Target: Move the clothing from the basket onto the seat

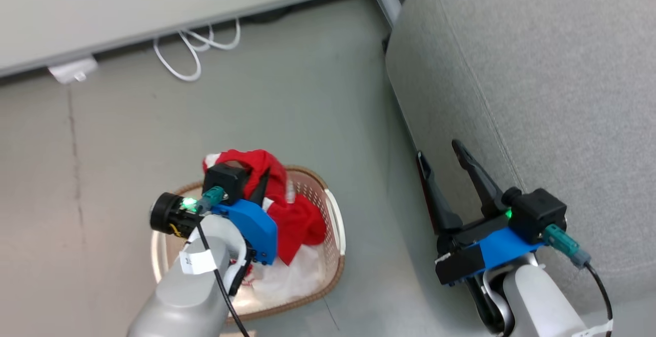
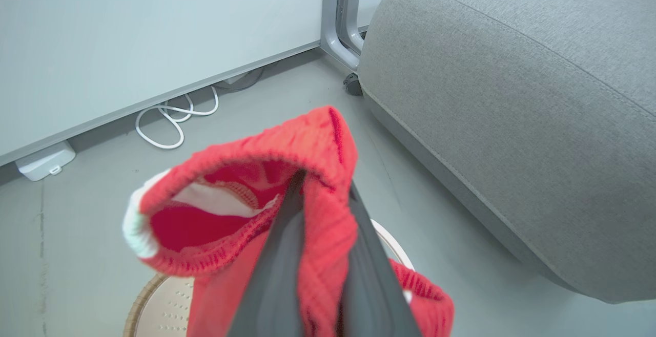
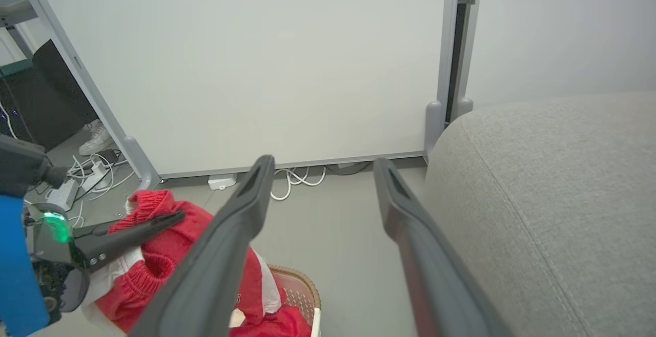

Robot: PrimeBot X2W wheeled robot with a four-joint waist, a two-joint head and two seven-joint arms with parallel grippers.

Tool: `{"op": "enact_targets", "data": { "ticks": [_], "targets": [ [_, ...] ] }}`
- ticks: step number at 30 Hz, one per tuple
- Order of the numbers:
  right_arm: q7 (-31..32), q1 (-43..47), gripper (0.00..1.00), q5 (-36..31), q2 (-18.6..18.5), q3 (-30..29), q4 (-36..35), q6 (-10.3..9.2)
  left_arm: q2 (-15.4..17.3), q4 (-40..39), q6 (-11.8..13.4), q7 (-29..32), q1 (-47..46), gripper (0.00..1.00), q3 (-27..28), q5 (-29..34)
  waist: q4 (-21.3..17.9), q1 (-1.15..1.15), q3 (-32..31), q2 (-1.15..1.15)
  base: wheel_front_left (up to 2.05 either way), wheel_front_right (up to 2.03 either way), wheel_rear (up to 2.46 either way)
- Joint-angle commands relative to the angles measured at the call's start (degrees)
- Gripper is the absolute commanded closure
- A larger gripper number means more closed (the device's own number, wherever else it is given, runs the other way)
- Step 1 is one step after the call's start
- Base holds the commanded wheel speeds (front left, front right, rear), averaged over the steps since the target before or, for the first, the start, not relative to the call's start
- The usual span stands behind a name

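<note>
Red clothing hangs bunched, partly above the basket at the lower left of the head view, clamped between the closed fingers of the left gripper. At lower right, the right gripper hovers empty, fingers spread apart, by the grey seat.

Grey floor meets a white partition panel, with white cables coiled below.
</note>
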Motion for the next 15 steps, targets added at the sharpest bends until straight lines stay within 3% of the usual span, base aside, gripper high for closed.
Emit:
{"op": "enact_targets", "data": {
  "ticks": [1,15],
  "targets": [
    [-0.1,1.4,0.00,0.1,-0.2,0.0,0.5,0.01,-0.4,-0.5,-0.4,-0.3,0.4,1.00,-0.9,-0.5,3.0,0.02,-5.6,0.00,0.00,0.00,0.00],
    [2.7,9.1,0.00,-0.5,-0.2,0.6,1.5,0.01,-1.1,-13.6,-0.4,1.5,-2.4,1.00,-16.6,-13.3,6.2,0.02,-15.9,0.00,0.00,0.00,0.00]
  ]
}}
